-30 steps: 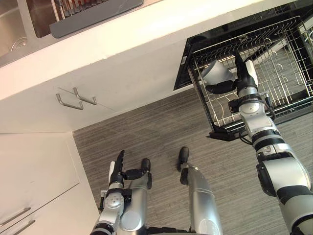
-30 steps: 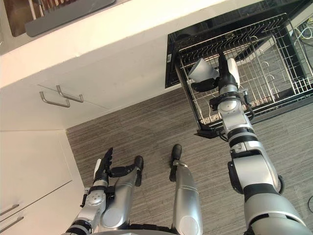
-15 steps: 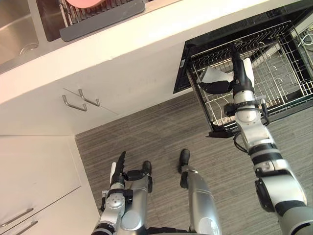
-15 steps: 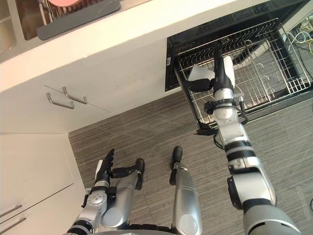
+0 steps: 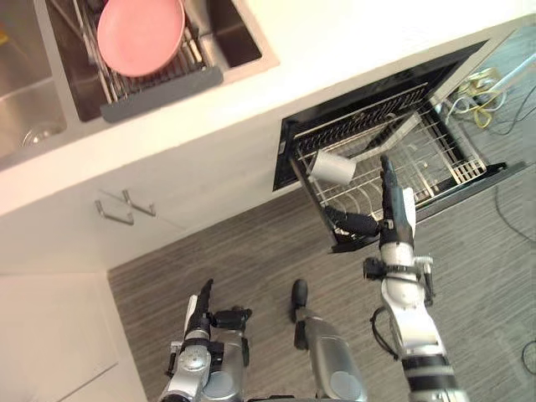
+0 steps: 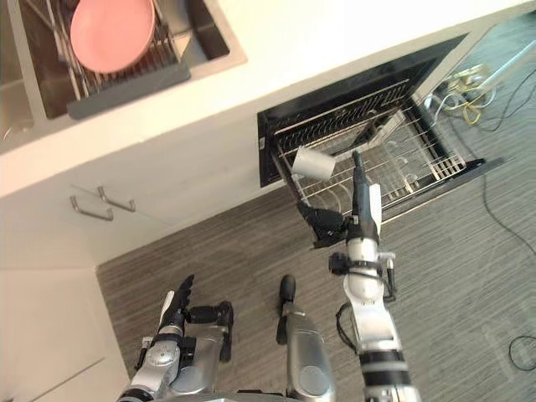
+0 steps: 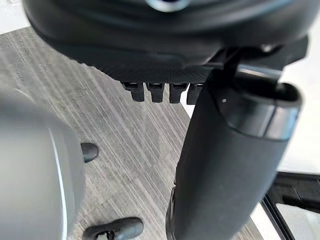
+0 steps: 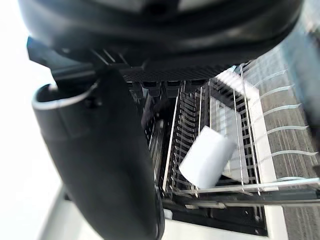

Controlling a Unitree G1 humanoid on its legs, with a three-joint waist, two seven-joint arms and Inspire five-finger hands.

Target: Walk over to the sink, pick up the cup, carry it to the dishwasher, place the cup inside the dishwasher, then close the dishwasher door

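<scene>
The white cup lies tilted at the left back corner of the rack, mid-frame, just inside the wire edge. It is apart from the right hand, whose fingers stand straight and together, thumb stuck out below the cup. Open floor spreads beneath. The left hand, fingers straight, hangs lower left.

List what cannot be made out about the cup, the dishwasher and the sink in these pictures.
- Cup: blurred in the right wrist view, small in the eye views; whether it rests on the rack is unclear.
- Dishwasher door: mostly hidden beneath the rack.
- Sink: cut off by the left eye view's left edge.
</scene>
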